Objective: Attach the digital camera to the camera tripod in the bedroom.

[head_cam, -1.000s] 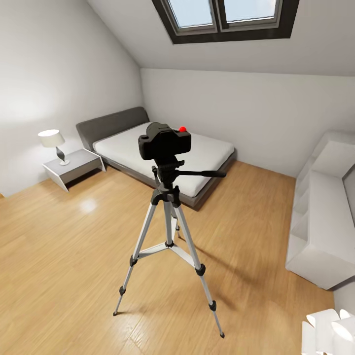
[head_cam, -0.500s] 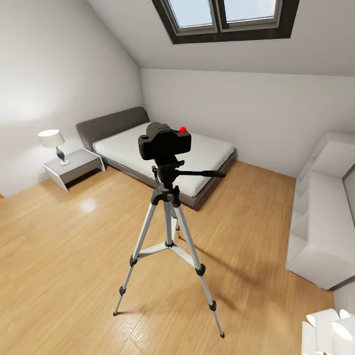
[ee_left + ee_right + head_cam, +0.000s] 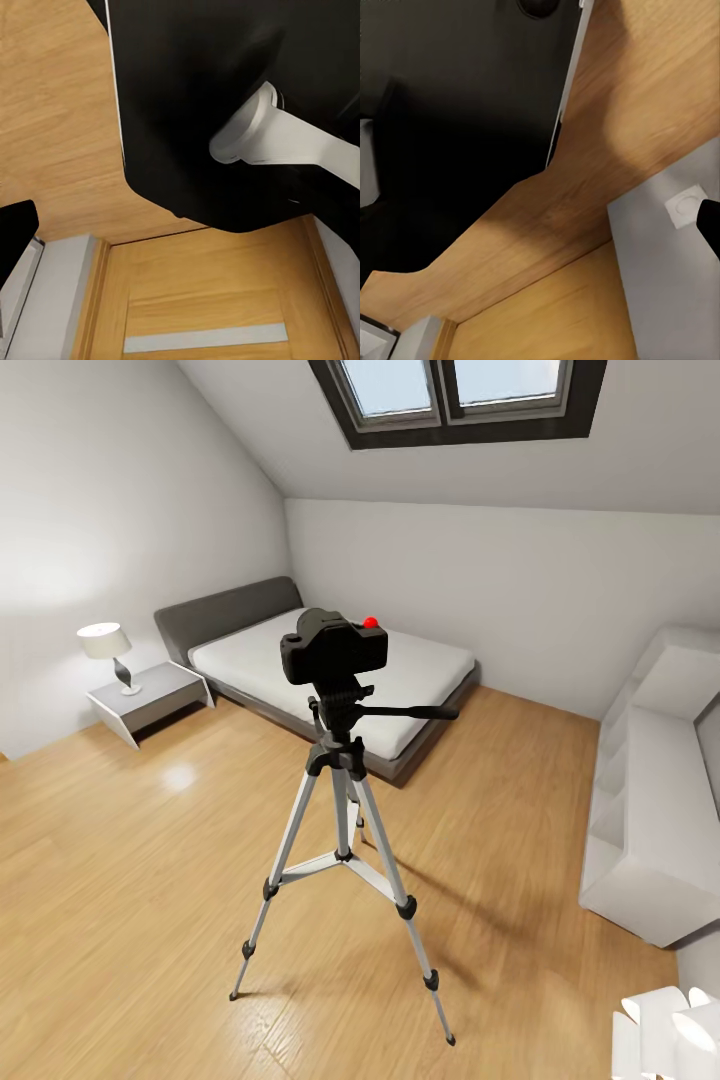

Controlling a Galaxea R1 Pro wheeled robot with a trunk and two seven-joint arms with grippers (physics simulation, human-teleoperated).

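Camera (image 3: 333, 648) sits atop tripod (image 3: 343, 830); attaching looks done; next, confirm seating; finger state untellable.

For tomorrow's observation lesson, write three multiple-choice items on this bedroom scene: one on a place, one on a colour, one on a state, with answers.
1. Where does the lamp stand?
A. on the nightstand
B. on the bed
C. on the floor

2. What colour is the round button on the digital camera?
A. blue
B. red
C. green

3. How is the digital camera now?
A. lying on the bed
B. lying on the floor
C. sitting on top of the camera tripod

Answers: 1 A, the lamp's base rests on the white nightstand; 2 B, a bright red button tops the body; 3 C, it sits on the tripod's head.
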